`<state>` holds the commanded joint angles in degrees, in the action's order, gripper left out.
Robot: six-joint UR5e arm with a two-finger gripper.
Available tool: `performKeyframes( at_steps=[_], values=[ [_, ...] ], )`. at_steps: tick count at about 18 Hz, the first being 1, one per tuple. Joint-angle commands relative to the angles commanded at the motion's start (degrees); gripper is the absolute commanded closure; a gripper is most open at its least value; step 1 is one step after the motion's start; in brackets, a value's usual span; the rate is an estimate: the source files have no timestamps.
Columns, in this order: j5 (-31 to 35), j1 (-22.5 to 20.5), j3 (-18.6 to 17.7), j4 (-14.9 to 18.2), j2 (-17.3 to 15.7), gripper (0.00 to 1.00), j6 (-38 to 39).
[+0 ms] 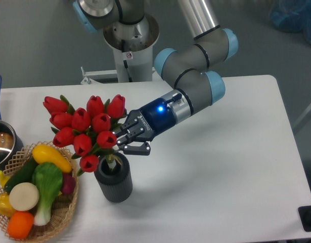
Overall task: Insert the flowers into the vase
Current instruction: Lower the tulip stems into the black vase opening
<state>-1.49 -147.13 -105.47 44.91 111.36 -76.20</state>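
- A wicker basket [64, 212] of toy vegetables sits far left of the gripper, lower down
- The flowers [87, 129] spread up and left of the gripper, stems running down into the vase
- The vase [114, 181] stands upright just below the gripper
- The gripper [126, 139] is clamped on the flowers' stems just above the vase mouth, fingers close together
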Motion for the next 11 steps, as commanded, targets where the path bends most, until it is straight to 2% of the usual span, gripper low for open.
performKeyframes(
  at_steps=[11],
  values=[
    [0.0, 0.2, -1.5, 0.0, 2.7, 0.78, -3.3]
  ],
)
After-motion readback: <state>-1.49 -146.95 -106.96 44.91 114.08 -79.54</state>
